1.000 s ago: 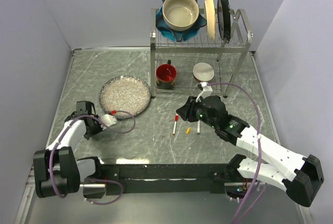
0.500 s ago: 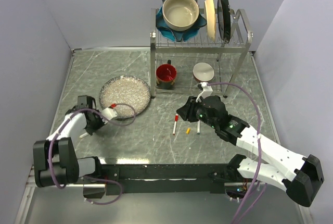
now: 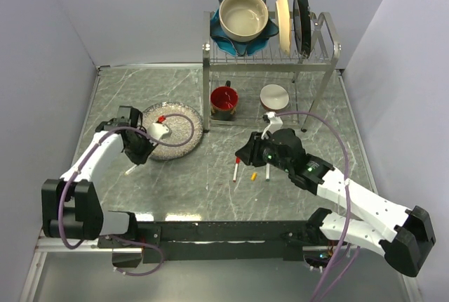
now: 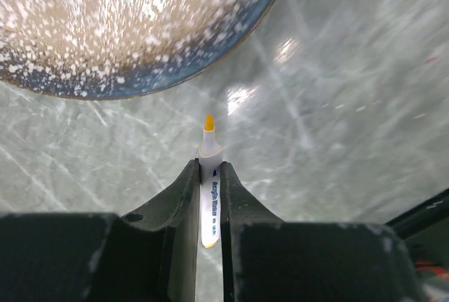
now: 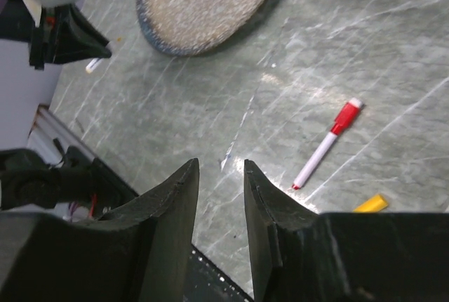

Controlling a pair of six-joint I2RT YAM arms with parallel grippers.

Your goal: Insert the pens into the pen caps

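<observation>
Leftward in the overhead view, the left arm has swung up from the lower left corner toward the speckled plate (image 3: 168,128), and its jaws have narrowed over the last second; the right arm has hardly shifted. The left gripper (image 4: 209,170) is pinched tight on the yellow-tipped pen (image 4: 210,149). The barrel sits between the fingers and the nib pokes out ahead, probably so the writing end stays free to enter a cap. The right gripper (image 5: 221,197) hovers with its jaws partly apart and holds nothing, seemingly poised over the loose pieces. The yellow cap (image 5: 370,204) lies at the lower right of the right wrist view, outside the jaws, near the red-ended pen (image 5: 326,144).
</observation>
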